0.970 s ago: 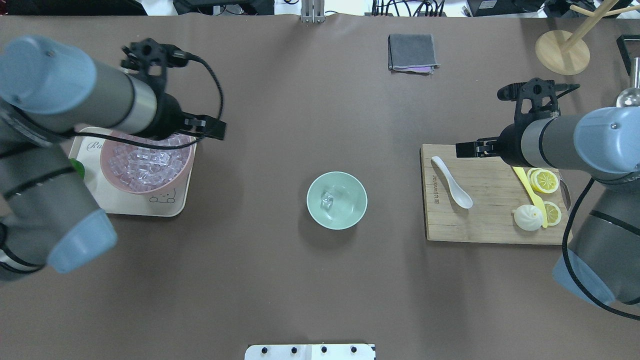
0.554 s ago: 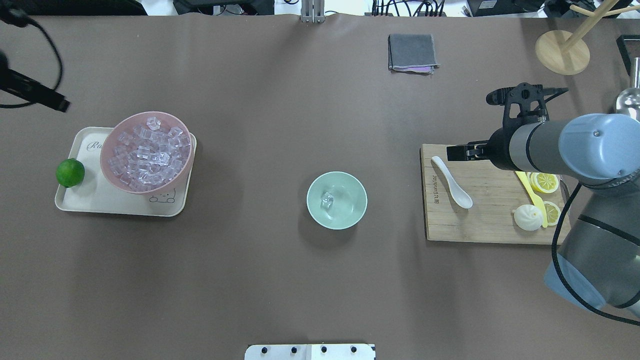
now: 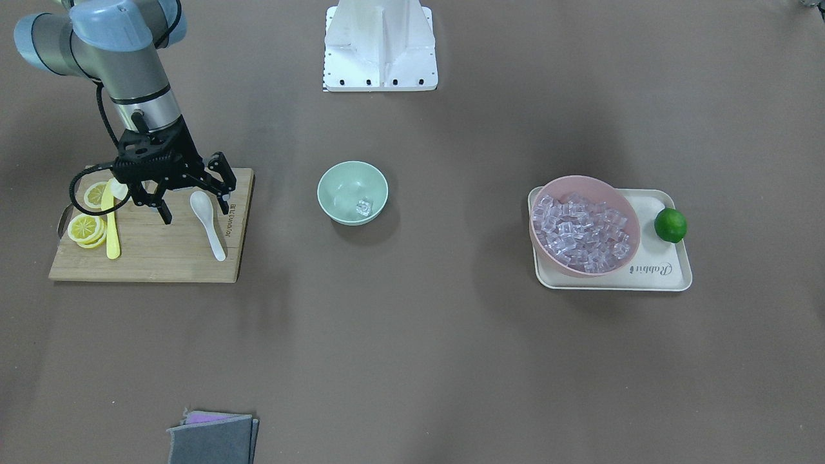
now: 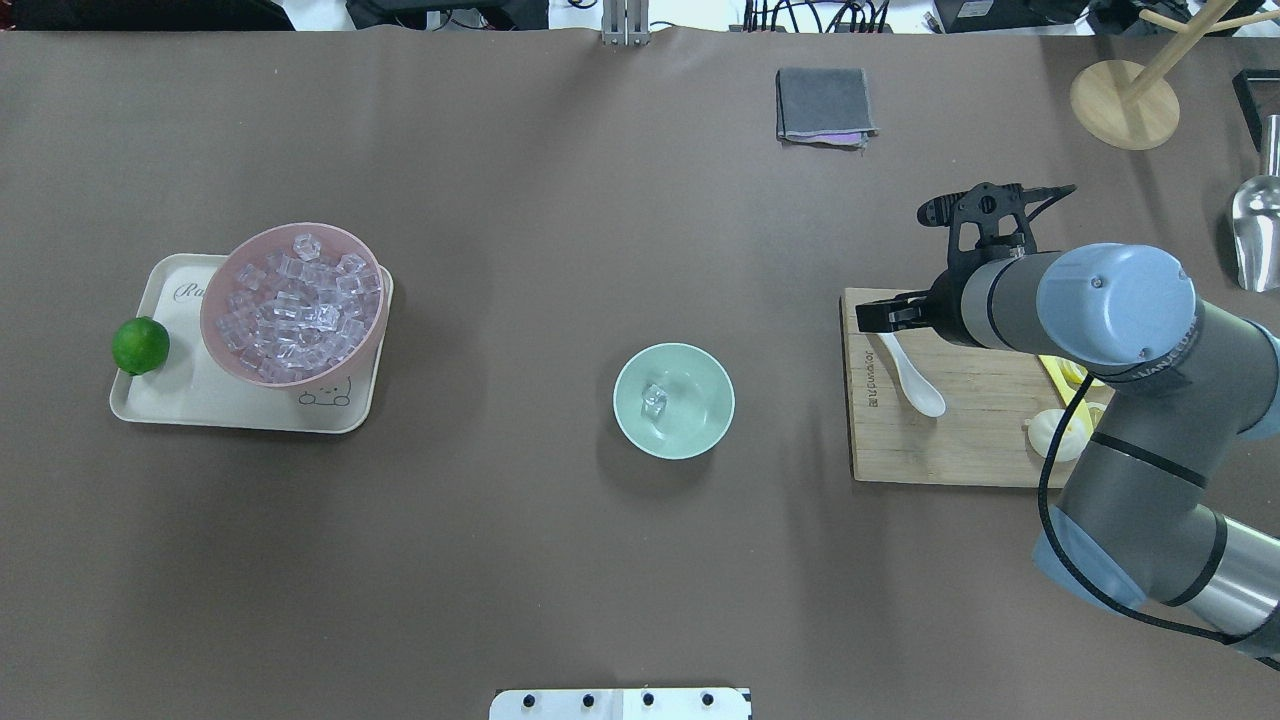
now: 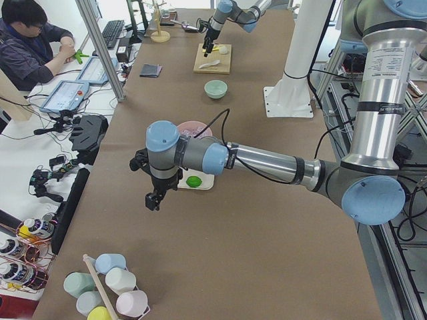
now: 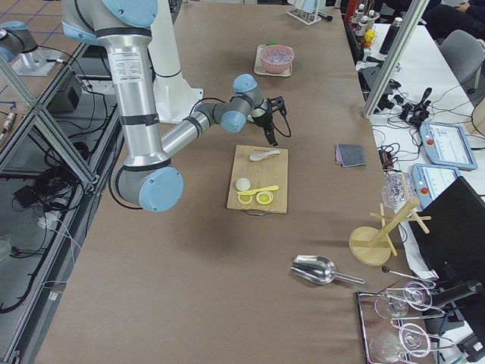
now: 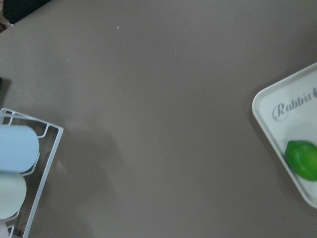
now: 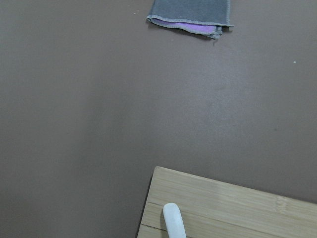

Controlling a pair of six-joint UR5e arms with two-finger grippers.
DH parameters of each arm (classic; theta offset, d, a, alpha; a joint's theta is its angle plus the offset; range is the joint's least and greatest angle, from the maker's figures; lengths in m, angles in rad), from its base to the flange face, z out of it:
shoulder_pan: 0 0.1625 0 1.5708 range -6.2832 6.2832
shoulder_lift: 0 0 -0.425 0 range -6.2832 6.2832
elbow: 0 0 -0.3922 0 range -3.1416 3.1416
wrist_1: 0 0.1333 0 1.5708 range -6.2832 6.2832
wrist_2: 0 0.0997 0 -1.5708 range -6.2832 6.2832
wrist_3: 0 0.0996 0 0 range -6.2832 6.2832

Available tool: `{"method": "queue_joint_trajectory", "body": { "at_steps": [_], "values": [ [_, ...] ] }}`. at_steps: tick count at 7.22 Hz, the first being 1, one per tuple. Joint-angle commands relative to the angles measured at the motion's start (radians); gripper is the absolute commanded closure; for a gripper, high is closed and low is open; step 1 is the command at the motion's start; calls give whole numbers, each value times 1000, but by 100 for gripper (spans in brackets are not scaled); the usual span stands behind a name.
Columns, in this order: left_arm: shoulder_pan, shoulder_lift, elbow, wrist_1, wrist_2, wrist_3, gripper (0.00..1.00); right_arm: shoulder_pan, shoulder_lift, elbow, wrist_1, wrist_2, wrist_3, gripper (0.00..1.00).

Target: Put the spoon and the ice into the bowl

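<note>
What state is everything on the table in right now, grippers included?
spoon: lying on the cutting board, not held.
ice: lying inside the bowl.
bowl: upright, holding the ice.
pink bowl: heaped with cubes, on the tray.
right gripper: jaws open, above the spoon.
left gripper: open or shut, cannot tell.

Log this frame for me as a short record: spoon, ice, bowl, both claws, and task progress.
spoon: lying on the cutting board, not gripped
ice: one cube inside the bowl
bowl: mid-table, upright
right claw: open, above the spoon; contact unclear
left claw: beyond the tray, far from the bowl; open or shut cannot be told
progress: ice in, spoon not yet
</note>
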Motion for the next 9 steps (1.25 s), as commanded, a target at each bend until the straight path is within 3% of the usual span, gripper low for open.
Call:
{"method": "queue_joint_trajectory", "body": {
  "at_steps": [1, 4, 7, 9],
  "values": [
    [-15, 13, 20, -9, -6, 30, 2, -2, 5, -26, 6, 1, -240, 2],
    [-13, 16, 18, -9, -7, 33, 2, -5, 9, -70, 13, 19, -268, 6],
    [-13, 16, 23, -9, -36, 33, 2, -5, 8, -188, 191, 53, -155, 12],
    [-13, 16, 26, -11, -36, 33, 2, -11, 2, -190, 200, 53, -140, 28]
  ]
}}
